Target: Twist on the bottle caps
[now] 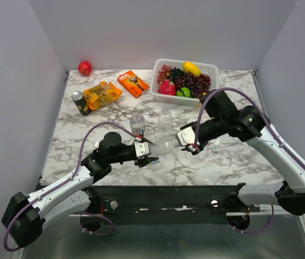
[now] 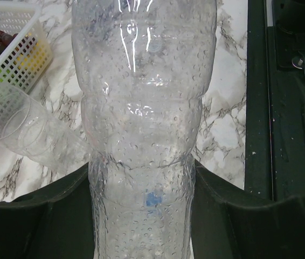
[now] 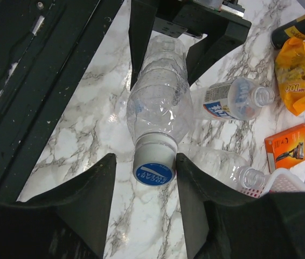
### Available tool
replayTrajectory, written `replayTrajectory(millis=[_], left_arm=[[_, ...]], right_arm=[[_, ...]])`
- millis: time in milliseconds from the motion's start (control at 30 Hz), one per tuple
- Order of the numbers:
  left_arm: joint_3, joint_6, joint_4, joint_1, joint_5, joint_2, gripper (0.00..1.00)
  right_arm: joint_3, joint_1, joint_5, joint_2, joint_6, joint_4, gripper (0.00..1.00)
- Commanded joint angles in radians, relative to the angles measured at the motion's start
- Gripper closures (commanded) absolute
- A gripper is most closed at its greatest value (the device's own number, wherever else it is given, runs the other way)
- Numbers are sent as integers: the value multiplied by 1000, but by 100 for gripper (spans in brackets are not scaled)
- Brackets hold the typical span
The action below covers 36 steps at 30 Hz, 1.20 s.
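Currently the left gripper (image 1: 148, 152) is clamped on the lower body of a clear bottle (image 3: 158, 100) held level above the worktop (image 3: 82, 145), while the right gripper (image 3: 146, 164) has its jaws either side of the blue cap (image 3: 153, 168), a slight gap showing on one side. A crooked cap would cross-thread when turned, and the thin bottle may twist in the left grip.

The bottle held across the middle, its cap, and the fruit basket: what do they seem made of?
Bottle: thin clear plastic, glossy; the marble shows through its ribbed wall. Cap: opaque white plastic, probably, matte, with a blue printed top. Basket: white moulded plastic by its look, lattice-holed walls.
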Motion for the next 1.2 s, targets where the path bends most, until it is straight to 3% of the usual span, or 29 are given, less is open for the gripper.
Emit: replayTrajectory(millis=[0, 267, 367, 433, 600, 1000, 1167], left_arm=[[32, -8, 46, -3, -26, 1, 100], [25, -25, 72, -5, -39, 1, 100], [23, -42, 92, -5, -55, 4, 100], [25, -65, 117, -5, -91, 12, 100], [28, -151, 189, -8, -183, 35, 100], [34, -165, 247, -85, -343, 78, 100], [37, -185, 223, -85, -357, 76, 100]], right_arm=[[11, 6, -12, 12, 1, -11, 50], [-52, 6, 32, -4, 38, 76, 57], [-45, 7, 41, 12, 92, 93, 65], [-17, 7, 45, 56, 191, 90, 73], [73, -29, -27, 154, 494, 82, 82], [104, -160, -264, 292, 990, 190, 89], [110, -167, -293, 299, 1012, 217, 90]])
